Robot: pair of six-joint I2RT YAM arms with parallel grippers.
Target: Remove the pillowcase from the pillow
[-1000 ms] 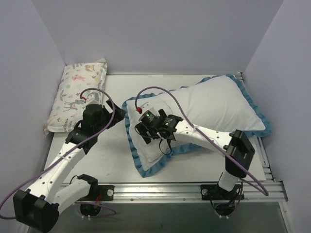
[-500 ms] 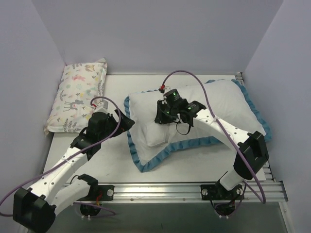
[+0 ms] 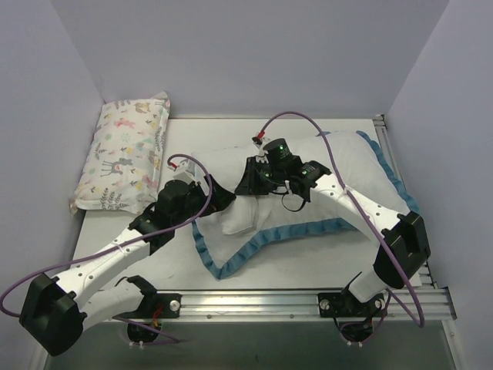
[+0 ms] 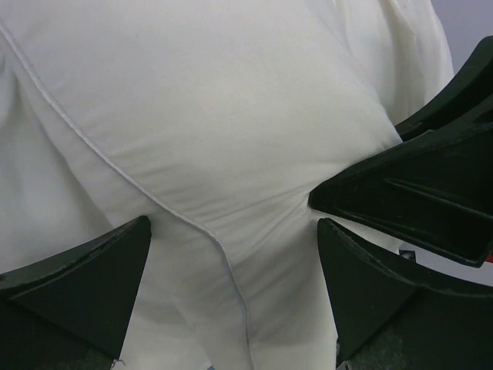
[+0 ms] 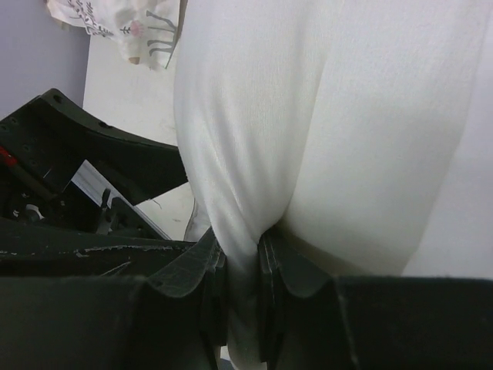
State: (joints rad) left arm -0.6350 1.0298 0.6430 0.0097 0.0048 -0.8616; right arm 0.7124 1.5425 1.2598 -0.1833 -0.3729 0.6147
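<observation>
The pillowcase lies plain white face up across the table, its teal frill along the near side. My right gripper hangs over its left part, shut on a pinched fold of the white pillowcase cloth and holding it lifted. Below it a plump white bulge with a piped seam pokes out; it looks like a corner of the pillow, whose remainder is hidden in the cover. My left gripper is open, its fingers on either side of that bulge, with the right gripper's dark body just beyond.
A smaller pastel animal-print pillow rests against the left wall at the back. A metal rail runs along the table's near edge, above both arm bases. Grey walls close the left, back and right sides.
My right gripper shut on the white cloth near the cover's left edge and pulled it up and slightly back. My left gripper moved right, up to the exposed bulge, staying open.
</observation>
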